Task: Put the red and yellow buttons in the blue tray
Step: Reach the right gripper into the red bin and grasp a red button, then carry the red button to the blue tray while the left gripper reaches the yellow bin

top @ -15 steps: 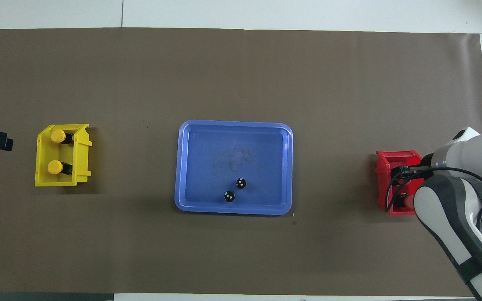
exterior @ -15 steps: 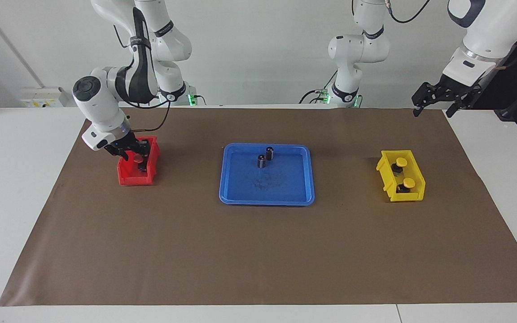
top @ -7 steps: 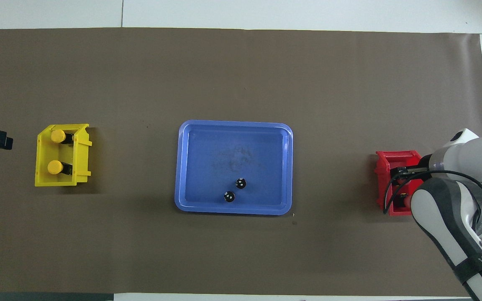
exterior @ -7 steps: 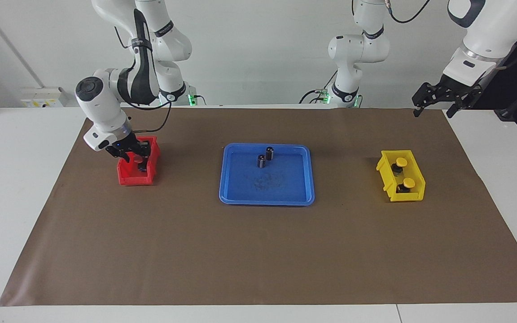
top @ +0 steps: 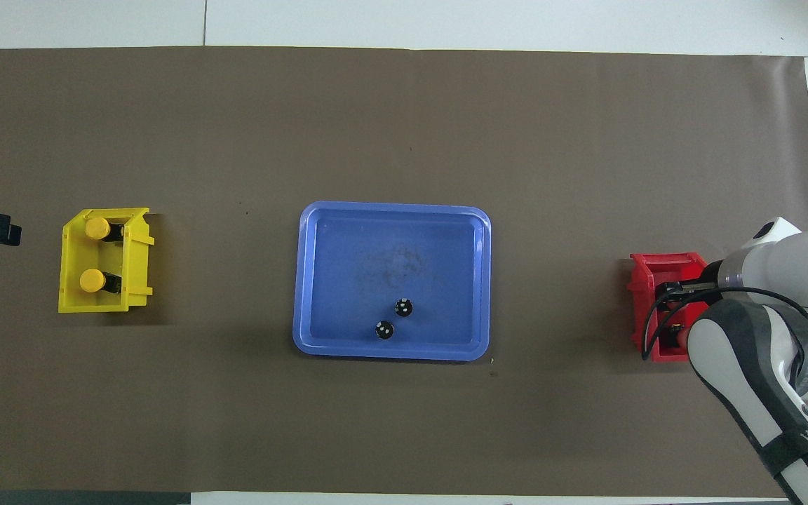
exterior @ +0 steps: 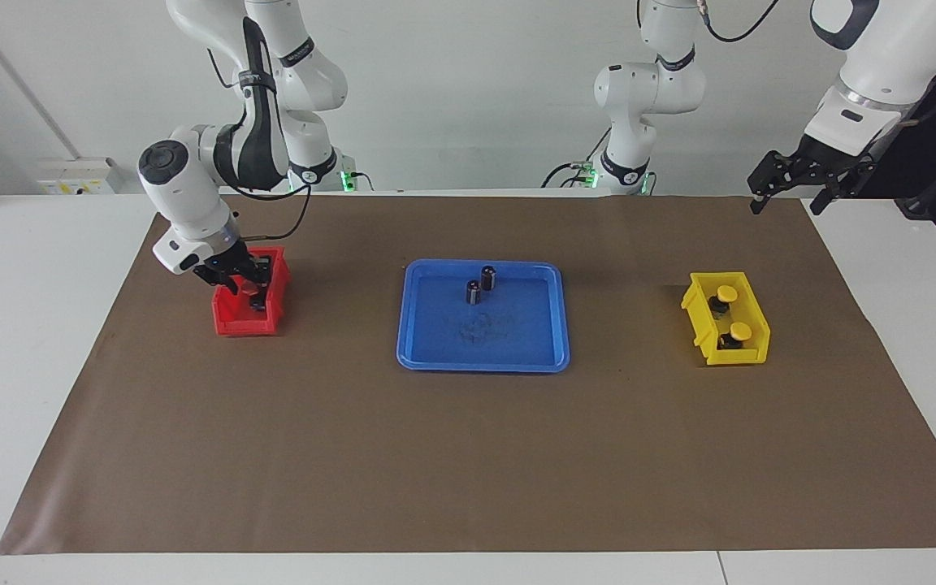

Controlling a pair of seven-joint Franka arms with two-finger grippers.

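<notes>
Two yellow buttons (exterior: 726, 293) sit in the yellow bin (exterior: 748, 351) at frame right; at left, the right gripper (exterior: 250, 288) is half open inside the red bin (exterior: 234, 325). The blue tray (exterior: 517, 357) lies centre; the left gripper (exterior: 786, 188), spread, waits upper right.

The right claw (exterior: 250, 286) hides the red bin's (exterior: 228, 318) contents.

White table (exterior: 45, 341), brown mat (exterior: 468, 463), blue tray (exterior: 549, 357), 2 bins (exterior: 232, 325)
</notes>
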